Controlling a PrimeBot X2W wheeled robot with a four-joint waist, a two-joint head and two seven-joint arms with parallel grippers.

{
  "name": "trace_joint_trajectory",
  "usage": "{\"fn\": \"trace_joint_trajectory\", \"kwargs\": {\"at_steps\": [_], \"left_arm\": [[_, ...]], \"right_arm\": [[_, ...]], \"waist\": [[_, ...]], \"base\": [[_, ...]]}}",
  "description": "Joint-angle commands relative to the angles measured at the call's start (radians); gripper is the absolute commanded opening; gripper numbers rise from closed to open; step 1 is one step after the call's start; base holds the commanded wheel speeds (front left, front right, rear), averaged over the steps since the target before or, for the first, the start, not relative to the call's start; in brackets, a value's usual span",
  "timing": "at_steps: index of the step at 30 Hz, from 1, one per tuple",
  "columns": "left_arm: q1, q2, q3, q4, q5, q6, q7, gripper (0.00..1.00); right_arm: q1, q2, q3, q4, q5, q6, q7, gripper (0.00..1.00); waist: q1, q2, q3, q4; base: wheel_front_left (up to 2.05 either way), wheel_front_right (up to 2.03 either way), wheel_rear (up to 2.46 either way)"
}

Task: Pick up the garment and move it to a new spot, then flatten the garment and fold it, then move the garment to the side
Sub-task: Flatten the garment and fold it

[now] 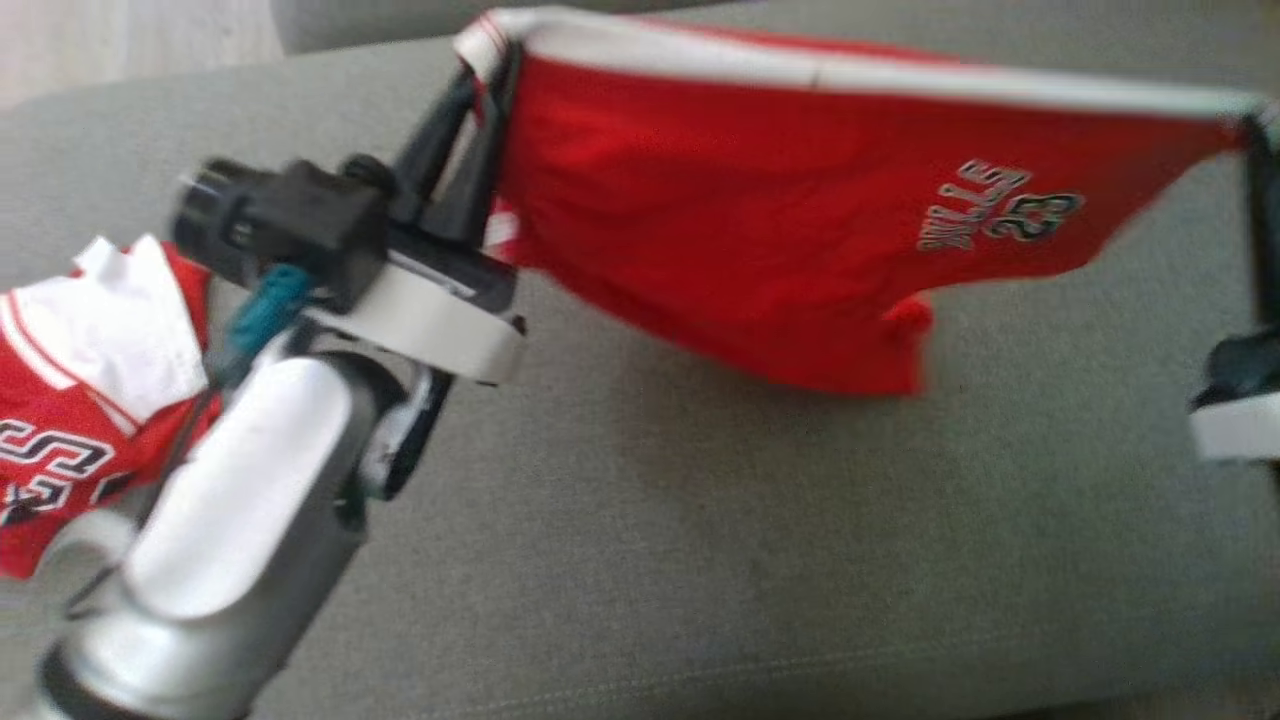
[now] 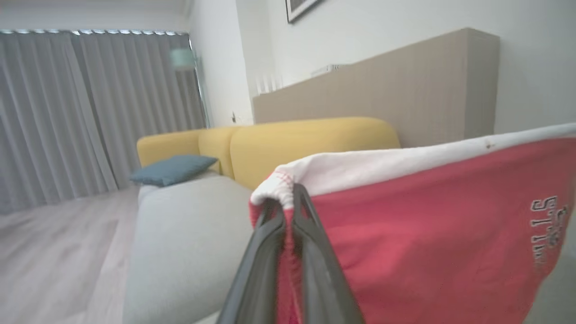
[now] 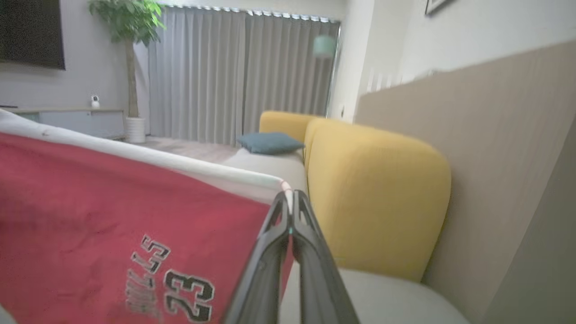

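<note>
Stretches red Bulls shorts (image 1: 760,230) above roomy grey sofa seat (image 1: 700,520), waistband corners pinched by left gripper (image 2: 288,198), right gripper (image 3: 289,198); from wrists, yellow backrest (image 3: 373,198) behind.

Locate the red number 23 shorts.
In the head view the red shorts hang stretched across the top, above the grey seat, waistband pinched between the left hand and the right hand.

Red shorts (image 1: 720,230), white waistband (image 1: 900,80), grey cushion (image 1: 700,550)

Shorts (image 1: 800,230) hang stretched above sofa seat (image 1: 700,520), left corner in left gripper (image 1: 492,75), right corner in right gripper (image 1: 1255,130). Jersey (image 1: 70,400) on seat, left of left gripper. Backrest (image 2: 310,144) behind shorts; cushion (image 2: 173,168) farther along seat.
</note>
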Motion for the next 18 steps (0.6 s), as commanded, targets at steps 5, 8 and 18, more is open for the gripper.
{"fn": "trace_joint_trajectory", "kwargs": {"at_steps": [5,8,18], "left_arm": [[-0.046,0.119,0.087,-0.267,0.028,0.036,0.110,0.00],[-0.056,0.141,0.104,-0.335,0.025,0.046,0.152,0.00],[-0.146,0.098,0.122,-0.187,-0.042,0.007,0.150,0.00]], "right_arm": [[-0.122,-0.077,-0.029,-0.146,0.001,0.004,0.058,0.00],[-0.171,-0.091,-0.038,-0.158,0.019,0.004,0.086,0.00],[-0.355,-0.111,0.046,0.037,0.119,0.004,0.106,0.00]], "waist": [[0.0000,-0.0001,-0.054,0.039],[0.0000,-0.0001,-0.058,0.049],[0.0000,-0.0001,-0.004,0.071]], "base": [[0.00,0.00,0.00],[0.00,0.00,0.00],[0.00,0.00,0.00]]}}
